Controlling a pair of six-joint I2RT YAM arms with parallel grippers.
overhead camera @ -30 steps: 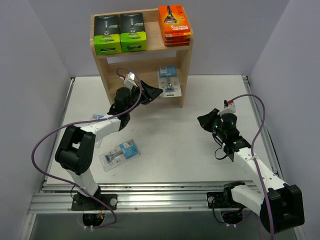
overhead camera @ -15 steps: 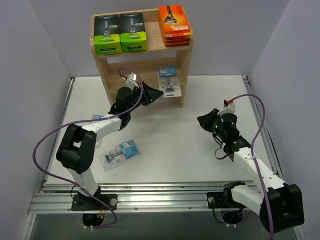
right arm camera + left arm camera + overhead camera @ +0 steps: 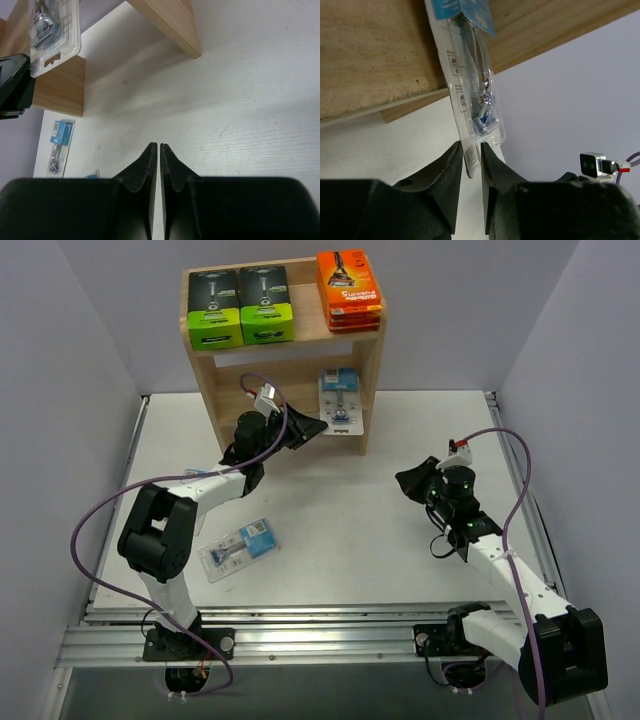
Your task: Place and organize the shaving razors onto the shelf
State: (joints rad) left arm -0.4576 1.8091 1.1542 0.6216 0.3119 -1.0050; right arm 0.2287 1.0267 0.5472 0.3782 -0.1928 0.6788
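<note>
**tinkerpaul:** Top external view, quick tally. The shelf point(image 3: 203, 380) has the green-and-black boxes point(image 3: 215, 308) side by side on its top tier, with the orange boxes point(image 3: 349, 290) stacked at the right end. One blister pack point(image 3: 340, 400) stands upright in the opening under that tier, just beside the right side panel. The left end effector point(image 3: 315, 426) is clenched on its bottom edge. The left wrist view shows the plastic rim pinched between the fingers, with the pack against the wood.

**mo_servo:** so what's left to do?

**tinkerpaul:** Two more, by my count. A loose pack point(image 3: 238, 546) lies flat on the bench point(image 3: 350, 530) near the left arm's elbow. A third pack point(image 3: 60, 145) lies further out, near the bench's left edge. I'd call the job well past halfway: boxes settled, one pack mid-placement and not let go yet.

**mo_servo:** any room to work in there?

**tinkerpaul:** Tight around the held pack, with the panel on one side and the tier overhead. The opening to its left looks free. Can't tell if the pack's foot rests on the board. The middle of the bench is wide open. The right end effector point(image 3: 158, 145) is clenched on nothing and hovers over bare bench, well apart from the shelf. The loose pack sits close to the left arm's own links and purple cable point(image 3: 90, 530), so that reach looks awkward to me.
</note>
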